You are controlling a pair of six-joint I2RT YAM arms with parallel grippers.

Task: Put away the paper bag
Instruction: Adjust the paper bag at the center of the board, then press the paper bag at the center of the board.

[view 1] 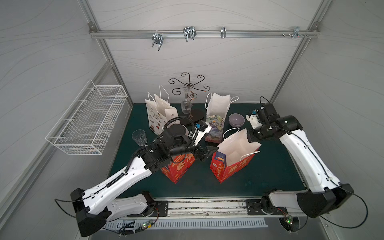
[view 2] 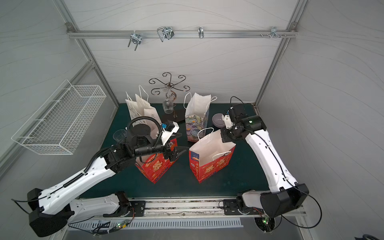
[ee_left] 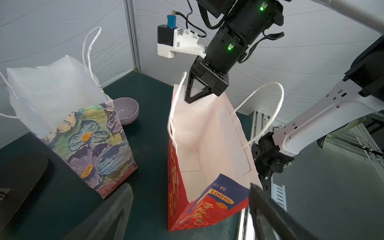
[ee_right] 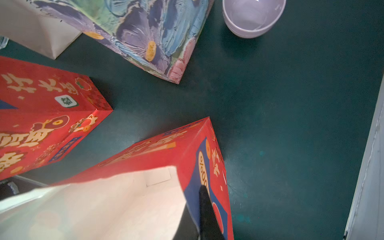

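- Right gripper point(ee_left: 188, 99) closed tight on top rim of upright red printed paper bag point(ee_left: 207, 135), white cord handles.
- Left gripper point(view 1: 209, 153) jaws apart, just beside its opposite corner.

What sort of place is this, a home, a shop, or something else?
Probably a robot test booth: an aluminium frame with white panel walls, a left arm and right arm on a base rail.
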